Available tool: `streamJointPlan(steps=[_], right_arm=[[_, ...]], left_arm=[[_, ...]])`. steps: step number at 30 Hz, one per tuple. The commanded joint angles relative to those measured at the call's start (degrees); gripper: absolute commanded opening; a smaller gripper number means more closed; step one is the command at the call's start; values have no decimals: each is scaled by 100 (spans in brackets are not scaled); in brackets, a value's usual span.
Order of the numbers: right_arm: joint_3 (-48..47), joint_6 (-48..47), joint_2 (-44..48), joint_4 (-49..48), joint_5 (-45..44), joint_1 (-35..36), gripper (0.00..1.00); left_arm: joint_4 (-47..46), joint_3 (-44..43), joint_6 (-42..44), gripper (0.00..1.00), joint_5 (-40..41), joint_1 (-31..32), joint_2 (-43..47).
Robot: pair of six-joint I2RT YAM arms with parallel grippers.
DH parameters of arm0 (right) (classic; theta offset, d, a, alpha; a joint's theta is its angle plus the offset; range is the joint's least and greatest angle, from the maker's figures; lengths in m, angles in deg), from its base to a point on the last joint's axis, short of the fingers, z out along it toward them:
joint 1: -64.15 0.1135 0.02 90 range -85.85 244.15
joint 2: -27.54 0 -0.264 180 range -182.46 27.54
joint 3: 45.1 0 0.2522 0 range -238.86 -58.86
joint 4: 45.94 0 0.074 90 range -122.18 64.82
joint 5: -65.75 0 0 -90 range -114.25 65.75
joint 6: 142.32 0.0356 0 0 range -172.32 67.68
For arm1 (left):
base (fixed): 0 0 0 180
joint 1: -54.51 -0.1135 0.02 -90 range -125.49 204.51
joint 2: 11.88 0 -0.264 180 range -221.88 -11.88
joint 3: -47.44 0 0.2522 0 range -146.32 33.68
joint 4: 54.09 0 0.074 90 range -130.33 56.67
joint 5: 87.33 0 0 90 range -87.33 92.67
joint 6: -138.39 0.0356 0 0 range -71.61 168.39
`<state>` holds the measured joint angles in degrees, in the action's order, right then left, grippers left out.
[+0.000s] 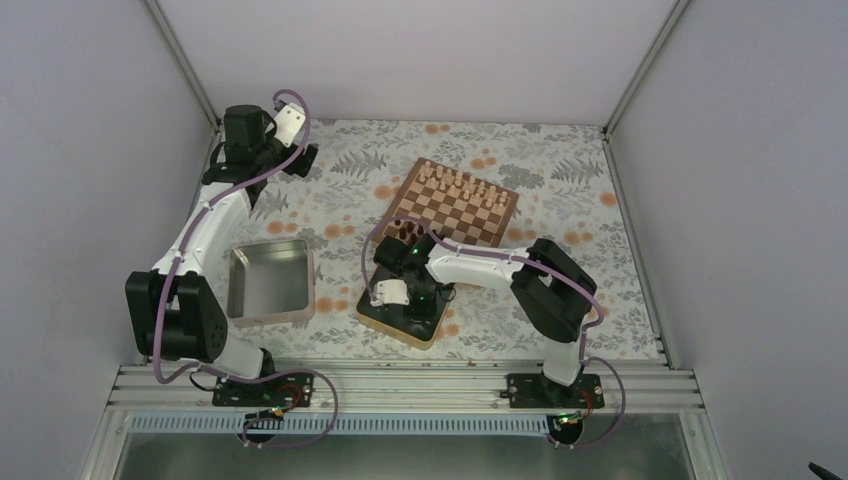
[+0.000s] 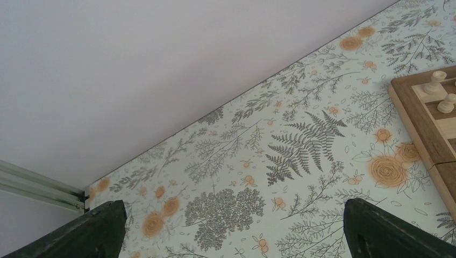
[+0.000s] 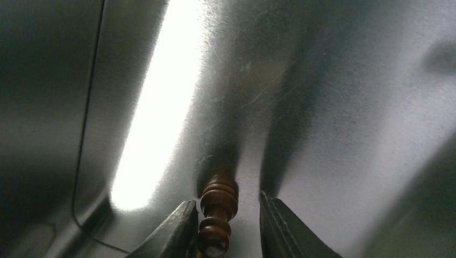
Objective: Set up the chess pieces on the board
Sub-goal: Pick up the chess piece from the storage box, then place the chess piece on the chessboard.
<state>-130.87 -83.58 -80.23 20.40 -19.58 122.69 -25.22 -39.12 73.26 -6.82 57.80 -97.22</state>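
A dark brown chess piece [image 3: 217, 215] sits on the metal tin's [image 3: 322, 107] floor at bottom centre between the right gripper's [image 3: 226, 215] narrowly parted fingers, clear of one, below the board [image 1: 452, 205] in the top view, while the left gripper [image 2: 236, 207] gapes wide and empty.

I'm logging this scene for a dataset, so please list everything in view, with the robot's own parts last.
chessboard: one, tan and dark brown checks, at the centre, towards the back.
pale chessmen: two rows, too small to count, tan, along the board's far side.
dark chessmen: small cluster, dark brown, at the board's near left end.
dark chessman: one, dark brown, inside the near tin.
left tin: one, silver metal, near left.
near tin: one, silver metal, under the right arm.
tablecloth: one, pale floral print.
left gripper: one, black, open, over the far left corner.
right gripper: one, dark fingers flanking the dark chessman, with a gap on one side.
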Motion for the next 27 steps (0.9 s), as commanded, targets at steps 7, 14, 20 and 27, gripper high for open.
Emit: streamJointPlan(steps=[7, 14, 20, 27], right_arm=[[-58, 60, 66, 0, -48, 61, 17], [-752, -4, 550, 578, -201, -167, 16], [-1629, -251, 889, 1082, -563, -783, 15], [-1876, -825, 702, 1060, -922, -2267, 15]], left_arm=[[-53, -24, 10, 100, -59, 6, 88], [-52, -36, 10, 100, -61, 5, 99], [-66, -34, 19, 100, -69, 5, 88], [-82, -10, 27, 100, -63, 8, 88]])
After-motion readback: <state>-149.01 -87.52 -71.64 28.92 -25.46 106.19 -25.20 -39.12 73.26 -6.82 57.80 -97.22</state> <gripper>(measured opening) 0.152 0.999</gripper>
